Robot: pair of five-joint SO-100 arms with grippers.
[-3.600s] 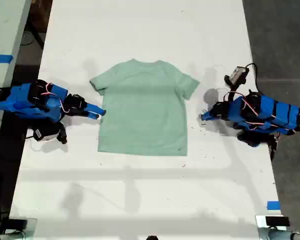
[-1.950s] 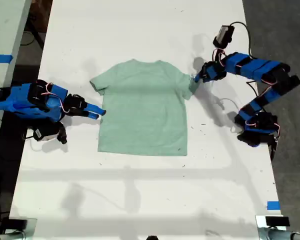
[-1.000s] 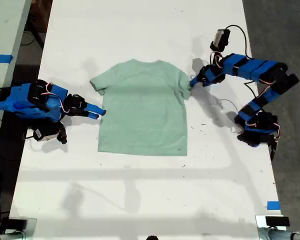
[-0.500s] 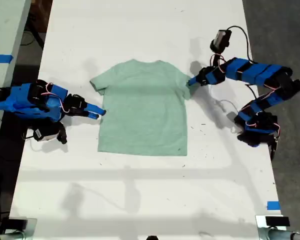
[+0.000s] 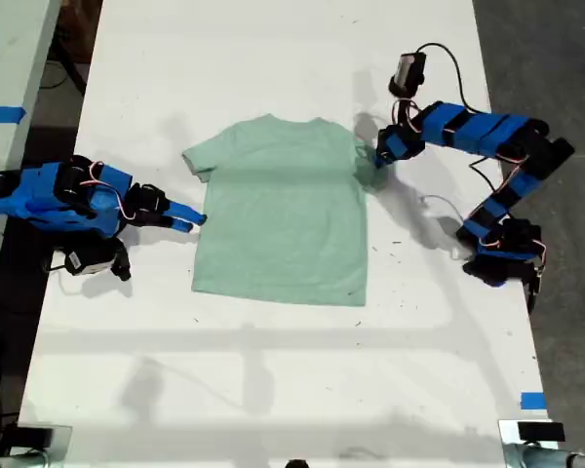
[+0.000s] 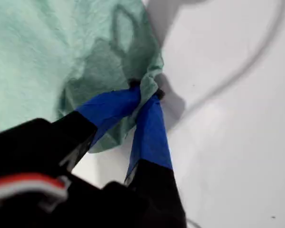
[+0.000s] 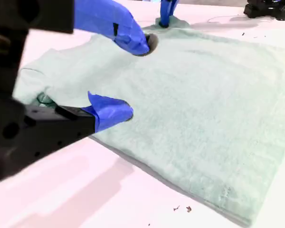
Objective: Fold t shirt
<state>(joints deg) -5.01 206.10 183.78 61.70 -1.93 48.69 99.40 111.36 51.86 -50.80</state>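
My first gripper (image 6: 145, 92) is pinching the bunched sleeve of the t shirt (image 5: 278, 210) lying mid-table (image 5: 273, 390), at the exterior view's right, while my second gripper (image 7: 133, 78) is resting agape beside its opposite edge.

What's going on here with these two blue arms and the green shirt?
Two blue arms are starting to fold a mint-green t shirt lying flat on a white table. My first hand has pinched the sleeve at the exterior view's right and bunched it. My second hand waits open by the opposite edge, not gripping anything.
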